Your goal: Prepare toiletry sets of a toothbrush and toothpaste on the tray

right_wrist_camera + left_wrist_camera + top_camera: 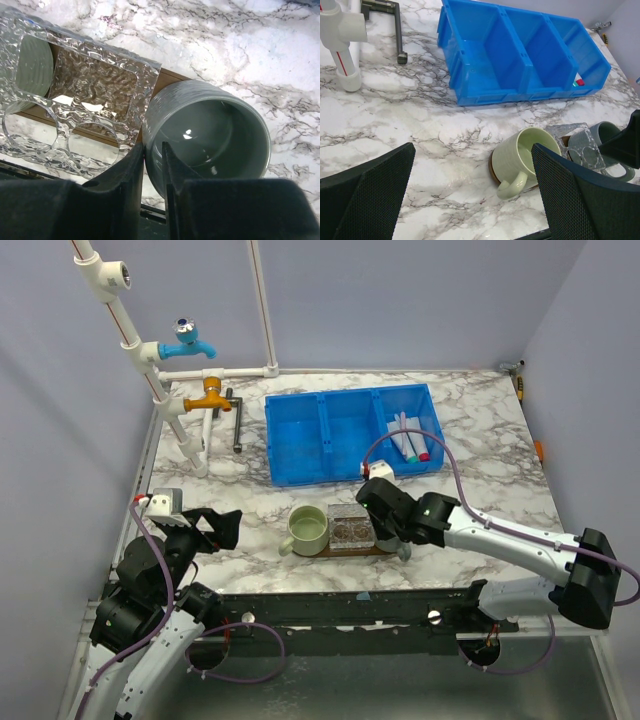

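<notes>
Right gripper (pixel 152 147), barely parted, straddles the grey glazed mug's (pixel 215 135) rim on the dark-brown wooden tray (pixel 175 77); grip indeterminate. Left gripper (pixel 472 150) spread. Next: fetch toiletries (pixel 408 438) from the blue plastic bin (pixel 300 430).

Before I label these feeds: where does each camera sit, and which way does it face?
Top: above and behind, looking down on the table; both arms show.
Left wrist: low, facing the blue bin; its spread fingers frame the bottom.
Right wrist: looking down into the grey cup; fingers straddle its rim.
Shared: both wrist views show the glass holder.
</notes>
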Action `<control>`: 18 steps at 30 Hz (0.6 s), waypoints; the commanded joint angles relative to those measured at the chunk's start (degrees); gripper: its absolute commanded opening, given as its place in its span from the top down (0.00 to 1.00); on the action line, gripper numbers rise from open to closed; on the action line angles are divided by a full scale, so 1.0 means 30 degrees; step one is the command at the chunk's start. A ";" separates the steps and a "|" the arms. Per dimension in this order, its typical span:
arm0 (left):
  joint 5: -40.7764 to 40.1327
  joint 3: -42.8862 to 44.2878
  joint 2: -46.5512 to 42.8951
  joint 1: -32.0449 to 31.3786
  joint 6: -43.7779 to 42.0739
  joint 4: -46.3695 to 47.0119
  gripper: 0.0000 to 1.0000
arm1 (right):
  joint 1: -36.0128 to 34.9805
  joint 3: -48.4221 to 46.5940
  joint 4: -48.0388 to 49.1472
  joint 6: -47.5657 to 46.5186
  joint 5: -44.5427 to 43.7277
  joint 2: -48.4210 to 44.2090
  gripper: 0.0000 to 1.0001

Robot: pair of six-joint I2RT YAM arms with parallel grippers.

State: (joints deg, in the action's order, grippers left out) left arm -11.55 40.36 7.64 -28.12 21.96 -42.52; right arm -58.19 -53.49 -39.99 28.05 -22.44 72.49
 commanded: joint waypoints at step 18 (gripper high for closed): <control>0.0368 -0.0207 -0.0067 0.0086 -0.0141 0.0266 0.01 | -0.0158 -0.3286 -0.1987 -0.0063 -0.3165 -0.0466 0.66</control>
State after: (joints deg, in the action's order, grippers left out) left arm -11.38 40.34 7.64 -28.12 21.96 -42.52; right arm -58.19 -60.51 -43.53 28.01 -27.11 72.01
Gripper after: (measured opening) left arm 0.987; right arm 0.327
